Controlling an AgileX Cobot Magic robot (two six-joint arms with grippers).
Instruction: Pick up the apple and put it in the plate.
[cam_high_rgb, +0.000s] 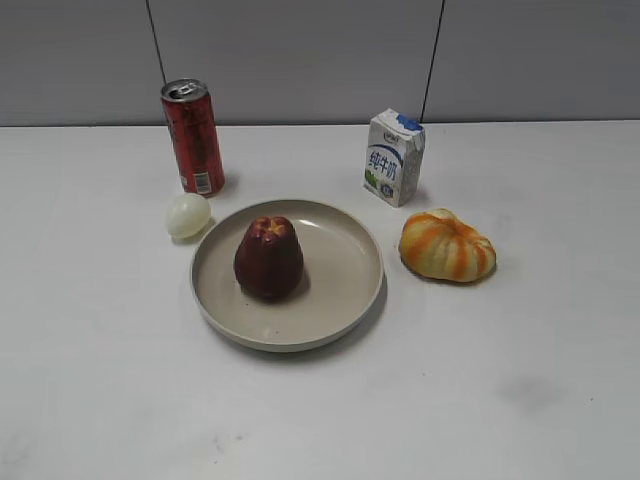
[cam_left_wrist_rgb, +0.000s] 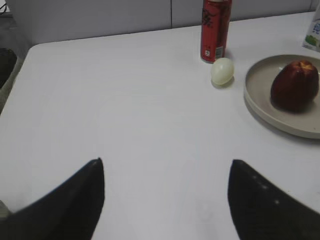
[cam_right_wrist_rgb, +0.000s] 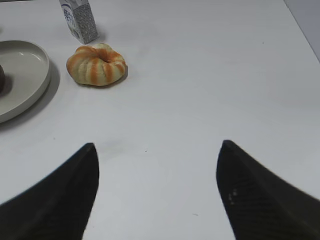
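Maroon apple (cam_high_rgb: 268, 258) sits inside the plate (cam_high_rgb: 345, 290); both hands (cam_left_wrist_rgb: 165, 200) (cam_right_wrist_rgb: 157, 192) are spread, empty; little risk beyond rolling is judged.

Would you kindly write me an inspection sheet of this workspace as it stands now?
Surface: white table, faint smudges near the front.
Job's things: apple upright inside the plate, left of its centre.
Clutter: red can and pale egg-shaped ball beside the plate's left rim; milk carton behind; orange-striped bread roll on the right.
Grippers: left tool and right tool open, empty, above bare table.
Cables: nothing seen.
Surroundings: grey panelled wall.
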